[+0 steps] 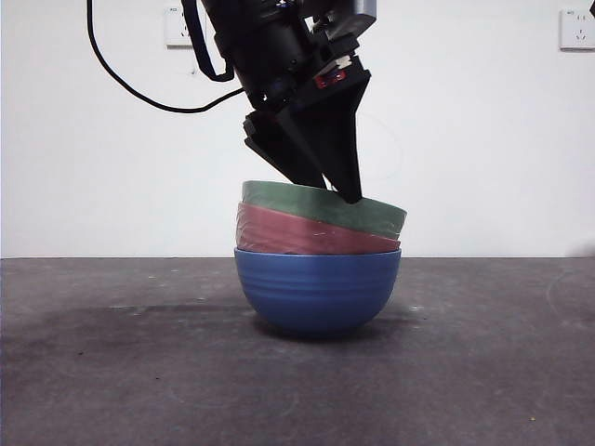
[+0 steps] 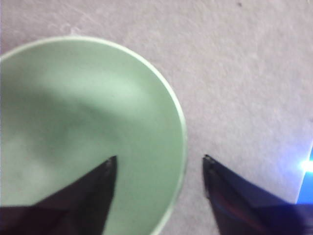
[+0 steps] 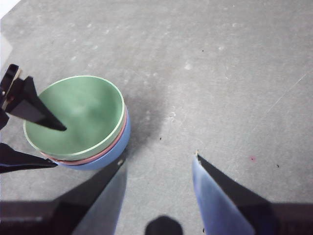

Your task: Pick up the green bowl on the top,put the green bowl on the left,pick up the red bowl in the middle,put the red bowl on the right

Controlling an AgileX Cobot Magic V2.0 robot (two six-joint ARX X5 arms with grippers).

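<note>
1. I see all three bowls in one stack near the middle of the worktop (image 1: 112,372): the blue bowl (image 1: 317,293) at the bottom, the red bowl (image 1: 279,234) nested in it, and the green bowl (image 1: 372,214) on top, sitting tilted with one side of its rim higher than the other.

2. My left end effector (image 1: 325,190) is down at the green bowl. In the left wrist view its jaws stand apart and straddle the bowl's wall, one jaw inside the bowl and one outside the rim. I judge it spread and not yet clamped; there is visible space on both sides of the rim.

3. My right end effector (image 3: 159,164) hangs high above bare worktop, beside the stack and well apart from it, its jaws parted and holding nothing. It is waiting.

4. Progress, as I read it: nothing of the task is finished. The green bowl is not yet lifted, so I am in the first step, at the point of taking hold.

5. Left to do: close on the green rim, lift it clear, set it on the left; then take the red bowl out of the blue one and set it on the right.

6. One caution: the tilt of the green bowl suggests that it may slip or drag the red bowl when lifted.
</note>
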